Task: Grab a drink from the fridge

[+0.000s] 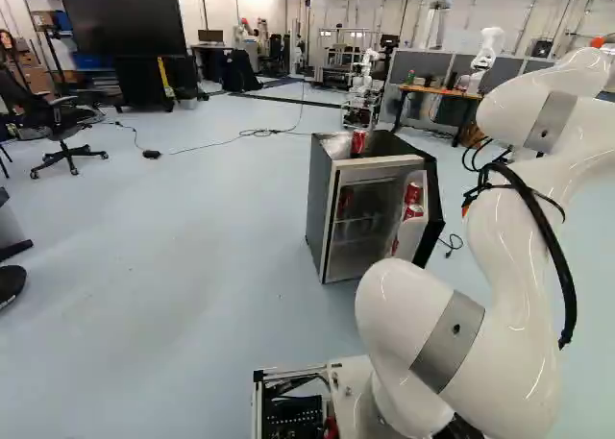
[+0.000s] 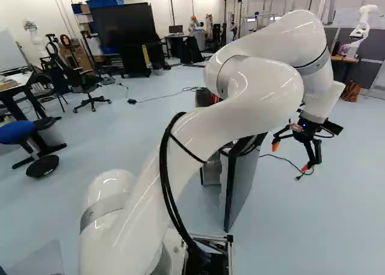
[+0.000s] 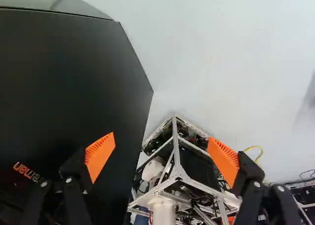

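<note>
The black gripper (image 2: 291,156) hung over the floor at the right of the right base view, its two fingers spread wide with nothing between their orange pads (image 3: 100,156). Beside one finger, our wrist view showed a broad black panel (image 3: 69,87) with orange print; ahead of the gripper we saw the metal-framed base (image 3: 179,178) and, past the other finger, a thin yellow cable (image 3: 257,147).

Our white arm (image 2: 240,100) arched up from its lowest joint and across in front of the compact fridge (image 1: 322,208), hiding much of it in the right base view. In the left base view the fridge stood just left of the arm with its door (image 1: 434,208) open. Red drink cans (image 1: 413,193) sat inside the door, one above another. Another red can (image 1: 358,142) stood on top of the fridge, next to a clear plastic bag (image 1: 336,147). A black power cord (image 1: 452,245) lay on the floor near the door.

Farther off we had a wheeled office chair (image 1: 60,127), a large black screen (image 1: 120,21) and, on a wooden-topped table (image 1: 442,91), another robot (image 1: 488,47).
</note>
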